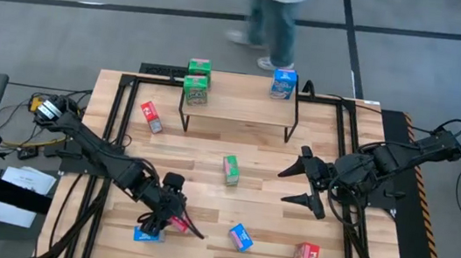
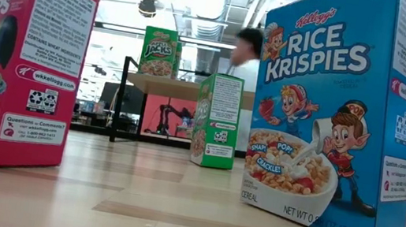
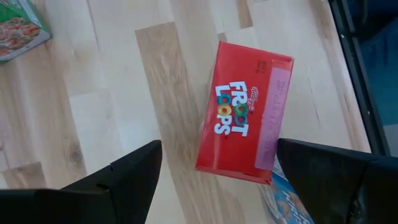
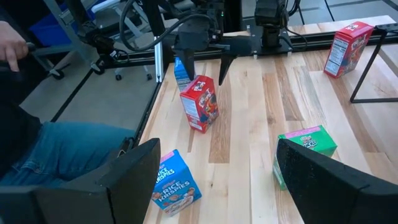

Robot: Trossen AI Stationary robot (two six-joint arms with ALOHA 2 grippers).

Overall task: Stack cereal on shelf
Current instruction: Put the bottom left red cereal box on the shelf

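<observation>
Wood slats make up the table (image 1: 206,188), and on it I see the shelf (image 1: 237,108), a pale board on thin black legs at the far edge. On the shelf sit two green cereal boxes (image 1: 196,83) at one end, one behind the other, and a blue box (image 1: 283,83) at the other end. On the tabletop I count a red box (image 1: 151,116) beside the shelf, a green box (image 1: 230,169) mid-table, a blue box (image 1: 241,237) and a red box (image 1: 307,256) near the front edge. My left gripper (image 1: 168,220) hangs with fingers spread over a red Froot Loops box (image 3: 244,112), not touching it; a blue box (image 1: 145,235) lies just beside. My right gripper (image 1: 301,185) waits spread wide, holding nothing.
</observation>
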